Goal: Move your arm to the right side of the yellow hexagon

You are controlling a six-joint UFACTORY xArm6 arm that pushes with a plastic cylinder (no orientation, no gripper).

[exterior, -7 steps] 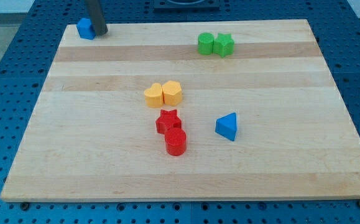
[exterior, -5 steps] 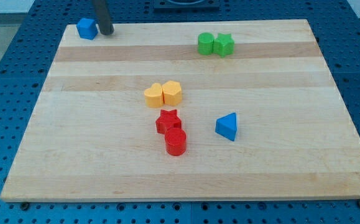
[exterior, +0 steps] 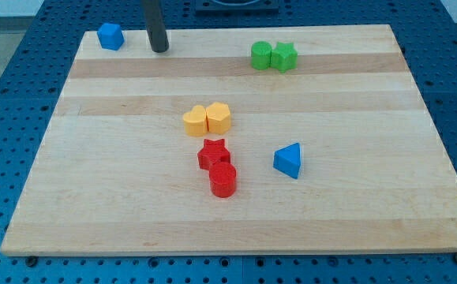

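Note:
My tip (exterior: 159, 50) rests on the wooden board (exterior: 354, 205) near its top edge, to the right of a blue cube (exterior: 110, 36) at the top left corner. Two yellow blocks touch each other in the middle of the board: the yellow hexagon (exterior: 219, 117) on the right and a rounded yellow block (exterior: 195, 121) on its left. My tip is well above and to the left of the yellow pair, apart from every block.
A green cylinder (exterior: 261, 55) and a green star (exterior: 285, 57) touch at the top right. A red star (exterior: 213, 153) and a red cylinder (exterior: 222, 180) touch just below the yellow pair. A blue triangle (exterior: 288, 160) lies to their right.
My tip has slid to the right along the top edge, away from the blue cube. No block has moved.

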